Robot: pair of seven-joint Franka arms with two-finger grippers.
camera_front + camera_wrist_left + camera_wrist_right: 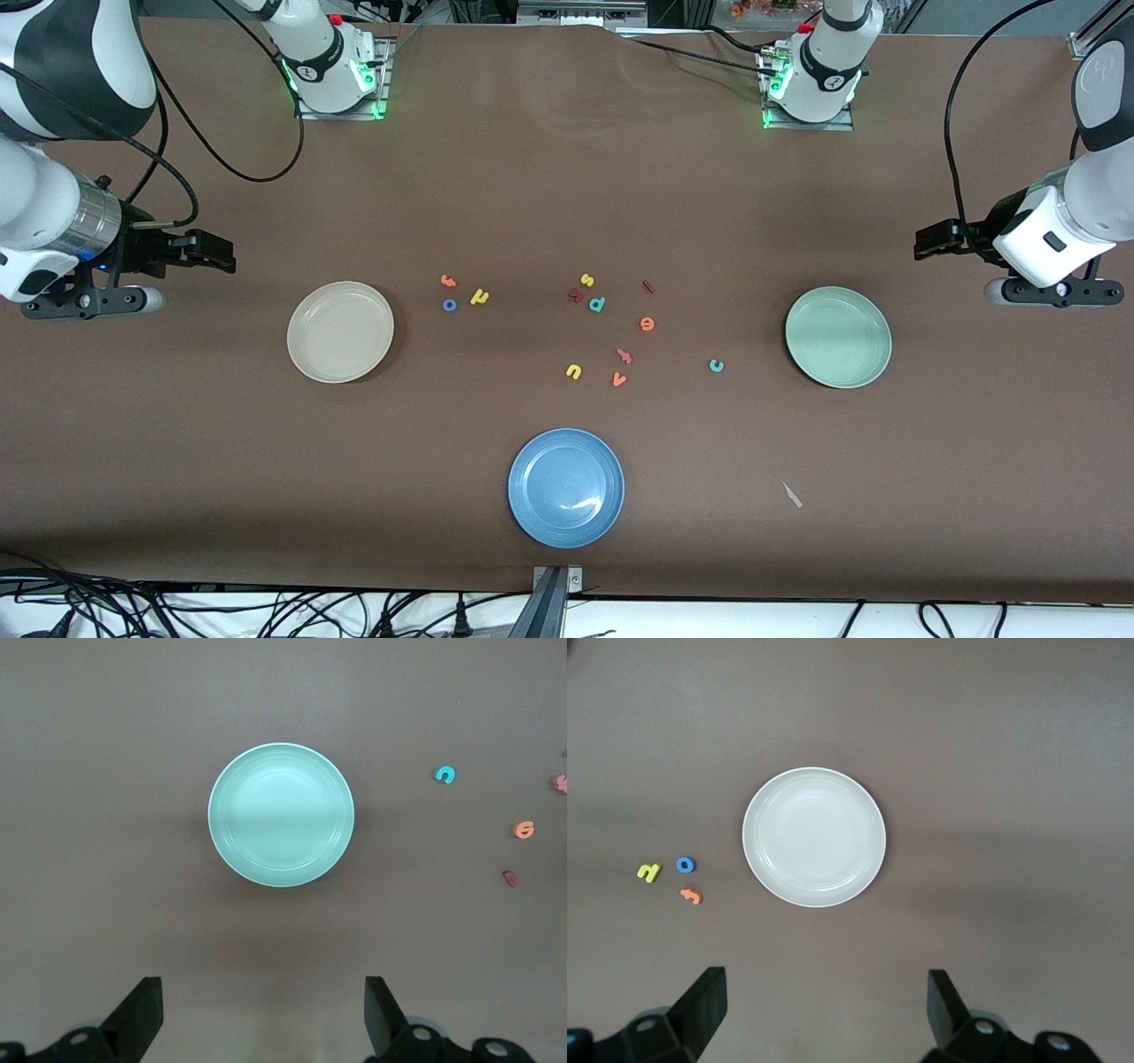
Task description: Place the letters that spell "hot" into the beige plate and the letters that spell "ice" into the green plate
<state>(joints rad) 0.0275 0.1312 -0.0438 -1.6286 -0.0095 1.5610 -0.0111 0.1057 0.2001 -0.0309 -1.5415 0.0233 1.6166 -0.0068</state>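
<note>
The beige plate lies empty toward the right arm's end. Beside it sit the orange t, blue o and yellow h. The green plate lies empty toward the left arm's end. The teal c, orange e and dark red i are scattered between the plates. My right gripper hangs open and empty over bare table beside the beige plate. My left gripper hangs open and empty beside the green plate.
A blue plate sits nearest the front camera. Other loose letters lie mid-table: yellow s, teal d, yellow u, orange v, a pinkish piece. A small white scrap lies near the blue plate.
</note>
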